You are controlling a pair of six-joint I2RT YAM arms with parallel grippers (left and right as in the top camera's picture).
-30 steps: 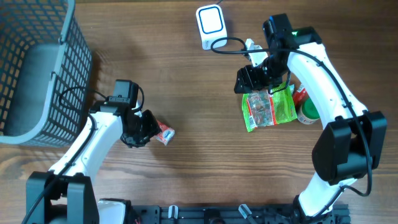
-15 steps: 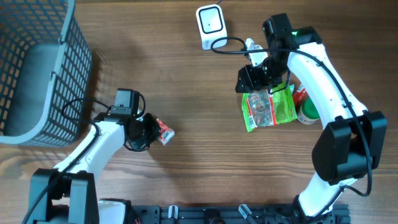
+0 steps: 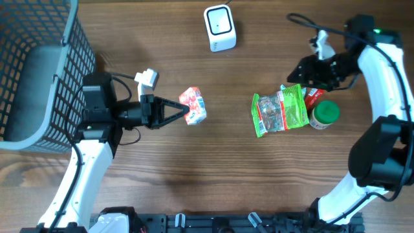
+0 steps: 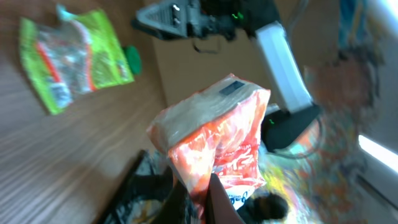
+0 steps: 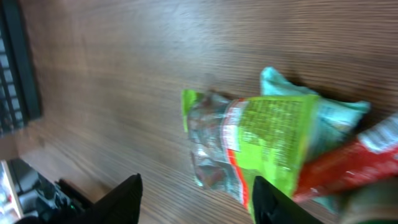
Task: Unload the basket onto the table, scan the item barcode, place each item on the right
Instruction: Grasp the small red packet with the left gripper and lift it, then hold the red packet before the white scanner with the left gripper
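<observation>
Presently the packet (image 4: 217, 143), judged light and soft, is pinched at one edge by the left gripper (image 3: 185, 113); the right gripper (image 5: 198, 190) is parted and empty.

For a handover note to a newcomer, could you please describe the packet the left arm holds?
Start at the grey mesh basket on the table's left edge and follow the left claw pointing right from beside it. Pinched in its tips is a small red-and-white packet. Unlike the green bag and green-lidded jar further right, it alone is gripped.
</observation>
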